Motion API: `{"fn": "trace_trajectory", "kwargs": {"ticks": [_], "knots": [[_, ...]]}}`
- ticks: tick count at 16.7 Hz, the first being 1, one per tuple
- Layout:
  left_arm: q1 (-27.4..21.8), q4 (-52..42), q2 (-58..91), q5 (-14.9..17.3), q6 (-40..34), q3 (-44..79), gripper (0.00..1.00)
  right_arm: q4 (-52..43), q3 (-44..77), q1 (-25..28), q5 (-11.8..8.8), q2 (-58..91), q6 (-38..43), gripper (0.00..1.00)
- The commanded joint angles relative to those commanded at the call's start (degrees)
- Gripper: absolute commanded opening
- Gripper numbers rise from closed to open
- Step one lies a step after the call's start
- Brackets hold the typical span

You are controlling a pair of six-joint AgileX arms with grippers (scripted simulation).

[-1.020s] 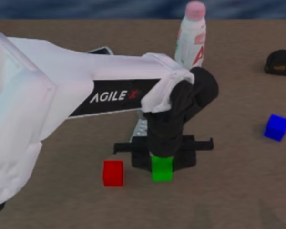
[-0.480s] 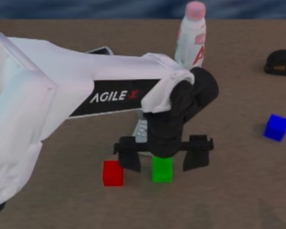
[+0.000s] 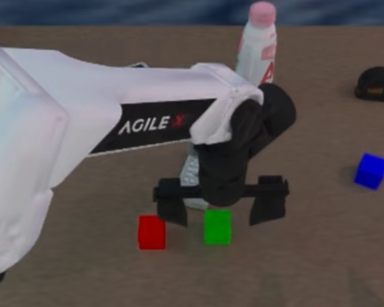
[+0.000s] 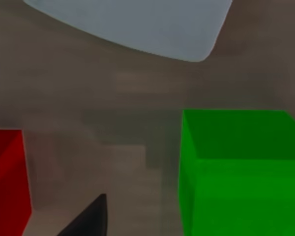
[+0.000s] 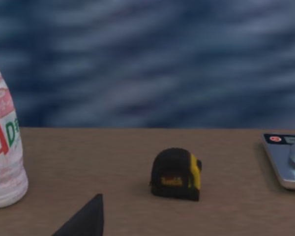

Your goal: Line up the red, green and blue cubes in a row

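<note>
Green cube (image 3: 217, 226) directly below the left tool (image 3: 220, 206), resting on the table (image 3: 307, 268), clear of both fingers. Fingers spread wide, one to each side of the cube, nothing held. Same cube large in the left wrist view (image 4: 241, 172), with a dark fingertip (image 4: 88, 219) well off its face and bare table between.

Red cube (image 3: 152, 231) just to the tool's left side, near the green one with a small gap, roughly level with it in the top view; also at the edge of the left wrist view (image 4: 7, 182). Two of the three apparently placed side by side already.

Blue cube (image 3: 370, 171) well apart, far toward the right side of the table and somewhat farther back than the pair. Probably the crux of the coming move: blue lying to the right of the left tool, on the right arm's side, so likely the right arm's job. Free spot just right of the green cube for it, though occupied from above by the left tool's right finger for now.

Right tool not visible in the top view; only a dark fingertip (image 5: 83, 221) in its wrist view, opening impossible to judge.

Beyond the left tool: grey remote (image 3: 191, 173) partly under the arm, pink-capped bottle (image 3: 257, 48) at the back, tape measure (image 3: 376, 84) far back right. None apparently between blue cube and row.
</note>
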Motion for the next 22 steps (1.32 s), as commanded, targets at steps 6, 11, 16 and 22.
{"fn": "trace_trajectory", "kwargs": {"ticks": [6,11,16,22], "knots": [[1.0,-11.3,-3.4,-0.1,-0.2,7.5,1.0,0.0,0.0,0.0,0.0,0.0,0.0,1.0],[0.7,-11.5,-3.4,-0.1,-0.1,7.6,1.0,0.0,0.0,0.0,0.0,0.0,0.0,1.0],[5.2,-6.1,-12.2,-0.7,1.2,-0.4,1.0,-5.4,7.9,0.8,-0.1,8.1,-5.0,1.0],[18.1,8.7,-40.9,-1.1,6.9,-23.8,1.0,-20.5,29.3,2.5,0.0,35.3,-18.8,1.0]]}}
